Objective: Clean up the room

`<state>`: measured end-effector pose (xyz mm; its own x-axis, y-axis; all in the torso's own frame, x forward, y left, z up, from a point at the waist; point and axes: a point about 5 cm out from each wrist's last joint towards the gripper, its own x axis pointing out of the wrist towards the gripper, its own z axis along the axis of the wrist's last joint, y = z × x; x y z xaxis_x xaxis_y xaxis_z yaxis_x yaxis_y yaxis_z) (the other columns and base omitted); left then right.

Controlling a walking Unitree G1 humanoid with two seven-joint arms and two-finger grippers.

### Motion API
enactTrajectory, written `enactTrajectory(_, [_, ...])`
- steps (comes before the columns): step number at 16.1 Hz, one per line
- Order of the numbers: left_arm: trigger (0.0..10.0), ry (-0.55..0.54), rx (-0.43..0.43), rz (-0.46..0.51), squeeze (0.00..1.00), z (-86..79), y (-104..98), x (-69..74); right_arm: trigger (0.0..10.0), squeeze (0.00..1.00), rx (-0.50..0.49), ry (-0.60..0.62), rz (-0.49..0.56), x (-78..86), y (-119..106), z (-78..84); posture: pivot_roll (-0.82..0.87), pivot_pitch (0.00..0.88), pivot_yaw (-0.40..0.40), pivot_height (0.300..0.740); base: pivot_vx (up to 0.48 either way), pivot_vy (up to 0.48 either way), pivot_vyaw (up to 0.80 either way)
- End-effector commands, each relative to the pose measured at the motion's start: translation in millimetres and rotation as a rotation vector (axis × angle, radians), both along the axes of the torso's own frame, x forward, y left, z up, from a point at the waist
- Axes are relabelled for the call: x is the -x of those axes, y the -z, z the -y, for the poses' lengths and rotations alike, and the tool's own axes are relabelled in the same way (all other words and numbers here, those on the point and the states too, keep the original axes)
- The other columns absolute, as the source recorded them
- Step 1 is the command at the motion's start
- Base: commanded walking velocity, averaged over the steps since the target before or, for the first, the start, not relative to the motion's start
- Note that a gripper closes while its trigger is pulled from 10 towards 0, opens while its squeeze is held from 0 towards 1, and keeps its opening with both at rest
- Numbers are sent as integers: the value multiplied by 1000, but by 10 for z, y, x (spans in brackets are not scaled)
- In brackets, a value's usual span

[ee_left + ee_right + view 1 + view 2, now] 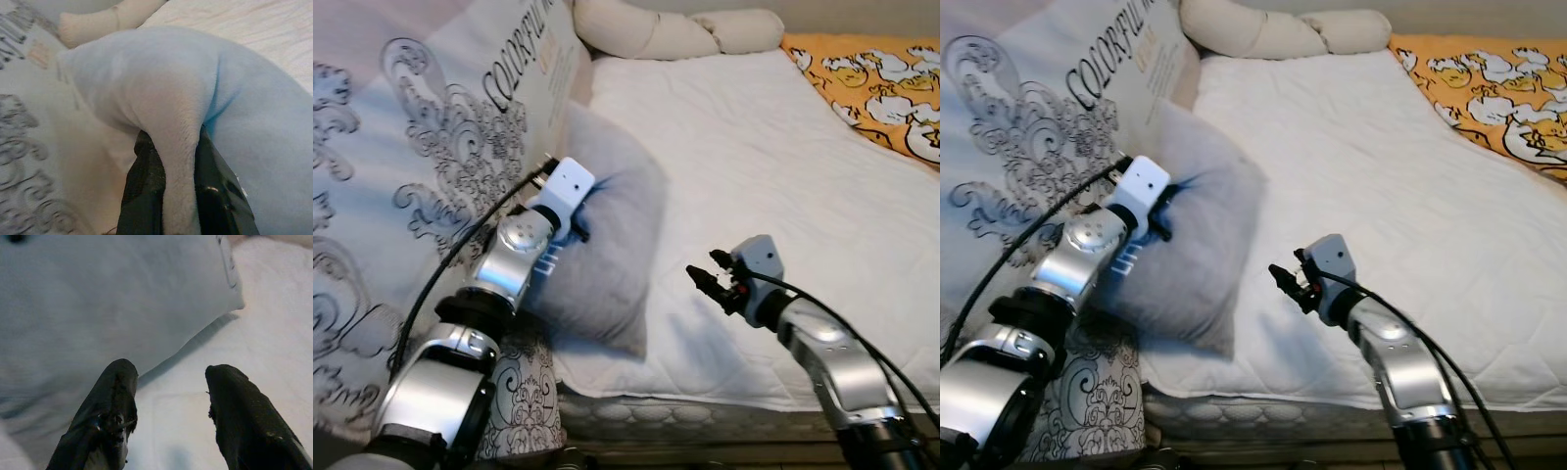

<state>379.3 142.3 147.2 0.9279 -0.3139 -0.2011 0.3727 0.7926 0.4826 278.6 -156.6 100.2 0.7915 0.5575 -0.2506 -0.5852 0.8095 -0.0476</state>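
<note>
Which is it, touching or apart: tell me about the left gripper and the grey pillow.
Touching. In the left wrist view the left gripper has its black fingers clamped on a pinched fold of the grey pillow.

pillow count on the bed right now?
3, maybe more out of frame. A grey pillow at the bed's near left, pinched by the left hand. A long cream pillow and a smaller cream pillow along the far edge.
</note>
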Motion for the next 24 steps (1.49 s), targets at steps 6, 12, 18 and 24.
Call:
enactTrajectory(6, [10000, -51, 6, 96, 0, -41, -191, 40, 10000, 0, -63, -32, 5, 38, -130, 96, -46, 0, 66, 740, 0, 0, 0])
enactTrajectory(12, [10000, 8, -82, 112, 875, 22, -194, -18, 10000, 0, -155, -44, 36, 52, -225, 35, -66, 0, 80, 740, 0, 0, 0])
enactTrajectory(18, [10000, 4, 78, 132, 1000, 15, -301, -60, 10000, 0, -136, 19, -35, 63, -131, 65, -61, 0, 81, 740, 0, 0, 0])
enactTrajectory(24, [10000, 27, 219, 153, 1000, 57, -367, -40, 10000, 0, -234, 52, 90, 21, -269, -4, -63, 0, 80, 740, 0, 0, 0])
